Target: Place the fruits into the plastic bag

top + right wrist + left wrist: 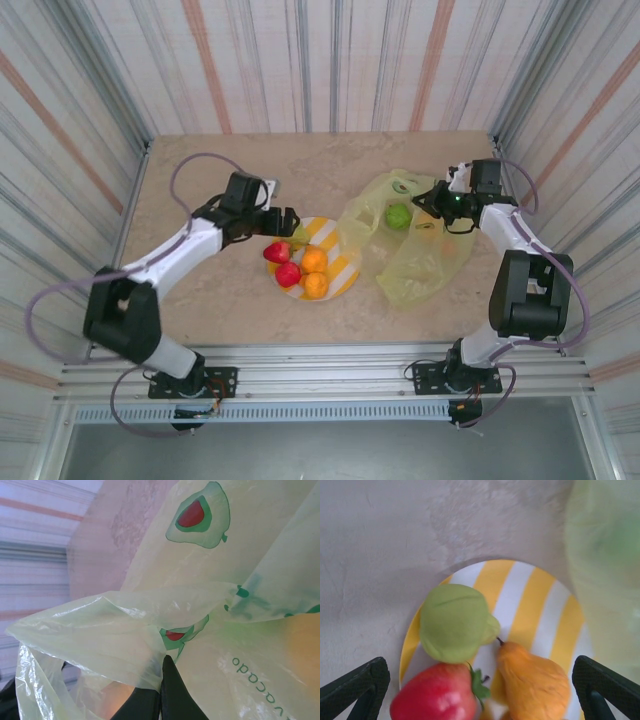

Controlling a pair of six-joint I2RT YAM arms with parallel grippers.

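My left gripper (pixel 479 672) stands open above the plate (pixel 520 597). Its two dark fingers (pixel 357 687) are wide apart at the lower corners of the wrist view, and the green fruit (pixel 452 622) lies between them, a little ahead. I judge this fruit is the next to take. I should come down with one finger on each side of its widest part, because the skin looks smooth and matte and the body is lumpy, so a shallow hold could slip. The red strawberry (pixel 435 697) and the orange pear (pixel 532 682) lie just beside it, so I must not push them off the yellow-and-white stripes. My right gripper (pixel 161 680) is closed on a fold of the plastic bag (pixel 210 545), which is thin, crinkled and half transparent and lies right of centre in the top view. I think its mouth must be kept lifted and open.
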